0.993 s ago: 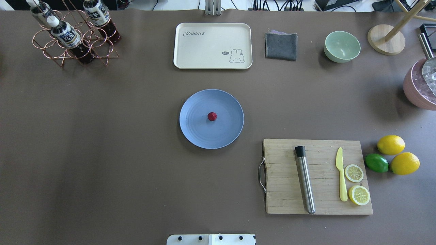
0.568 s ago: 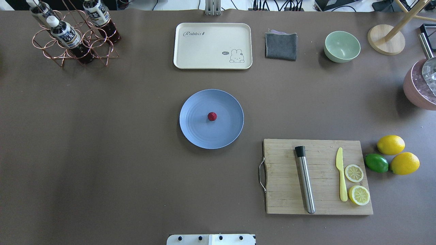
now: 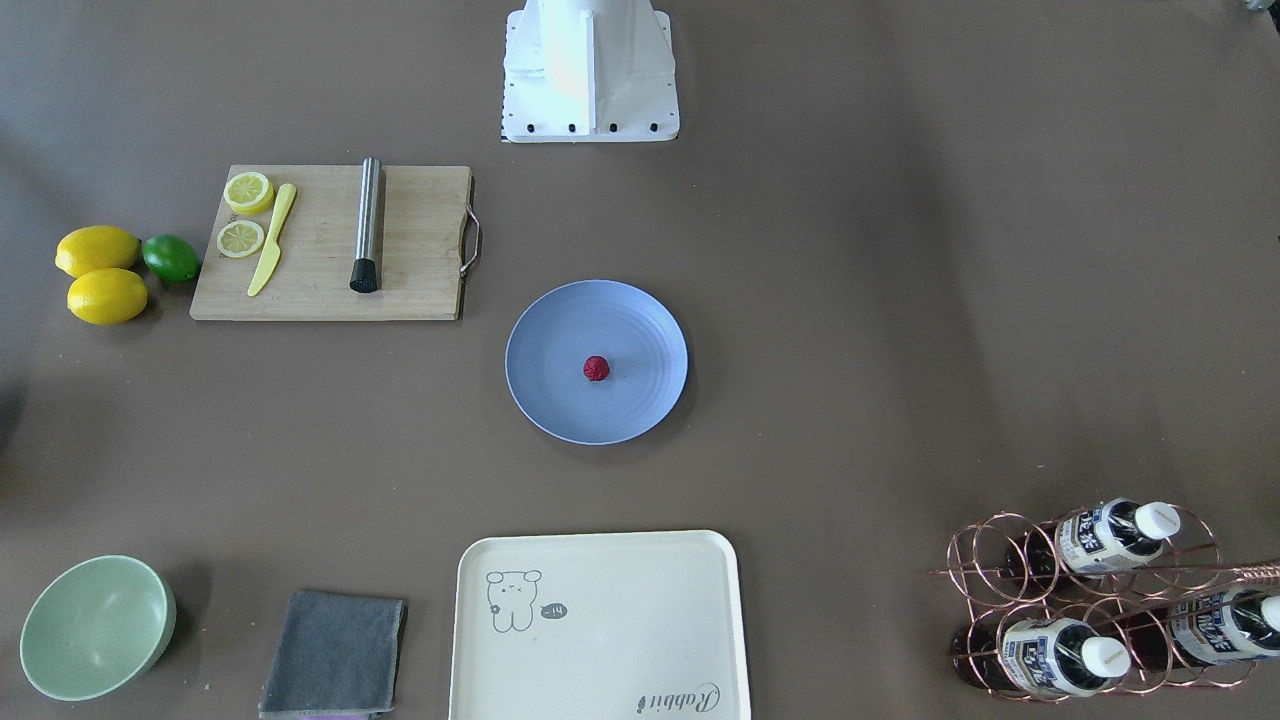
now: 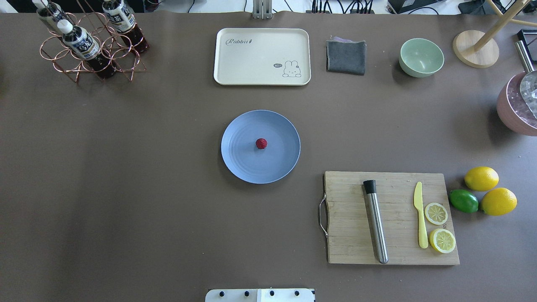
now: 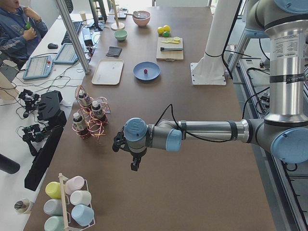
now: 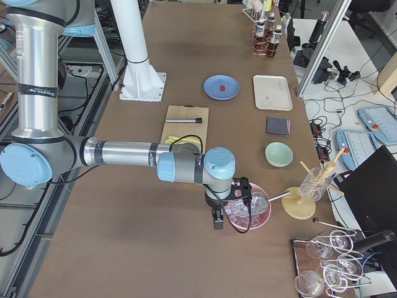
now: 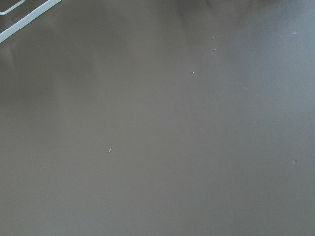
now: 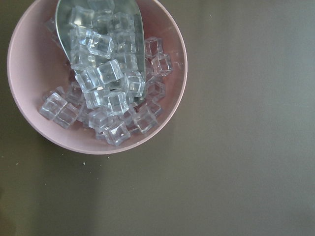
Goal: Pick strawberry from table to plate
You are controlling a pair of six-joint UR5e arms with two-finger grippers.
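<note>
The small dark-red strawberry [image 4: 261, 143] [image 3: 596, 368] lies in the middle of the round blue plate [image 4: 241, 161] [image 3: 545, 400], which rests on the grey-brown table [image 4: 126, 188]. Neither gripper is near it. My left gripper [image 5: 135, 167] shows only in the exterior left view, hanging over bare table far from the plate [image 5: 153, 73]. My right gripper [image 6: 216, 222] shows only in the exterior right view, beside a pink bowl of ice [image 6: 251, 211]. I cannot tell whether either gripper is open or shut. The wrist views show no fingers.
A cream tray [image 4: 262, 56], grey cloth [image 4: 346, 56] and green bowl [image 4: 421, 57] line the far side. A cutting board [image 4: 348, 235] with a muddler, knife and lemon slices, plus lemons [image 4: 481, 178] and a lime [image 4: 463, 201], sits near right. A bottle rack [image 4: 90, 46] stands far left.
</note>
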